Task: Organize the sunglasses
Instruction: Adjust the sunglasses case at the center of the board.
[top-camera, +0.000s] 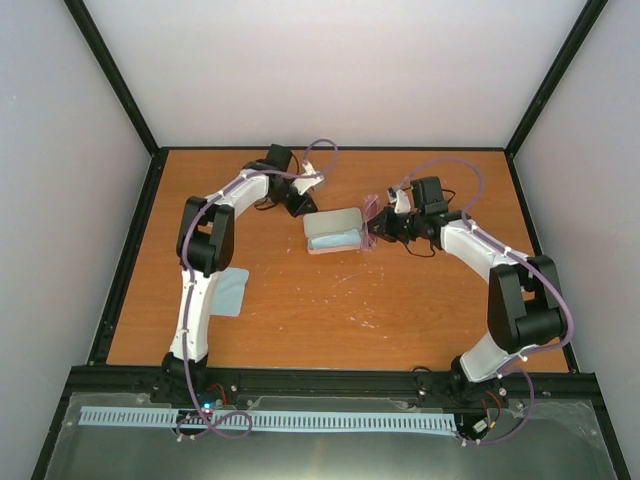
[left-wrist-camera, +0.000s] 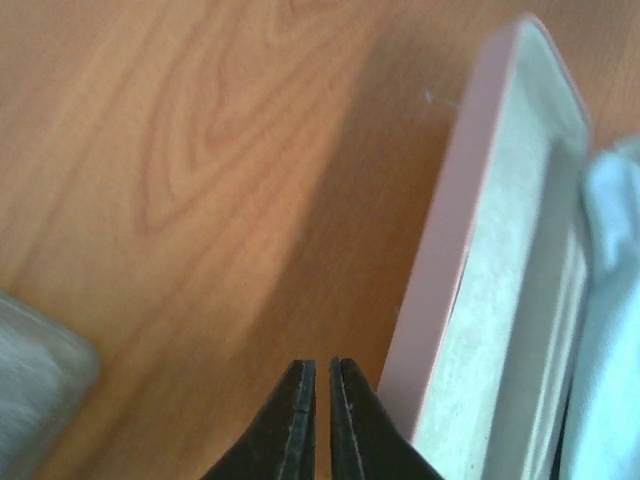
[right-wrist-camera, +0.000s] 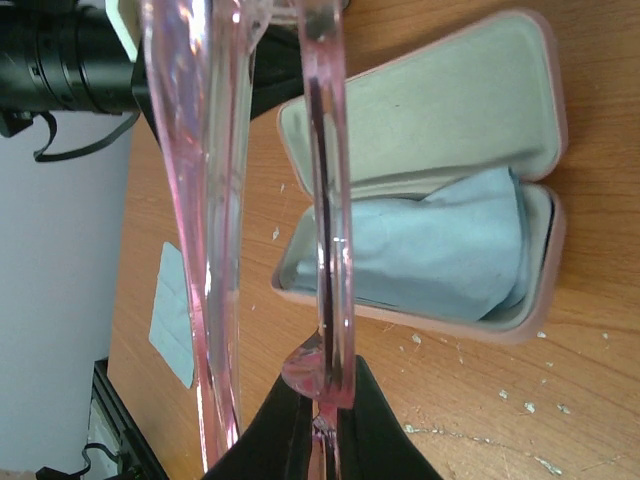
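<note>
My right gripper is shut on a pair of sunglasses with a translucent pink frame, folded and held edge-on well above the table at the right end of the open pink case. A light-blue cloth lies in the case's lower half. No black-framed pair shows in any view. My left gripper is shut and empty, low over the table beside the case's far-left rim.
A second light-blue cloth lies flat on the table left of the case, by the left arm. A grey soft-edged thing shows at the lower left of the left wrist view. White specks dot the wood in front of the case.
</note>
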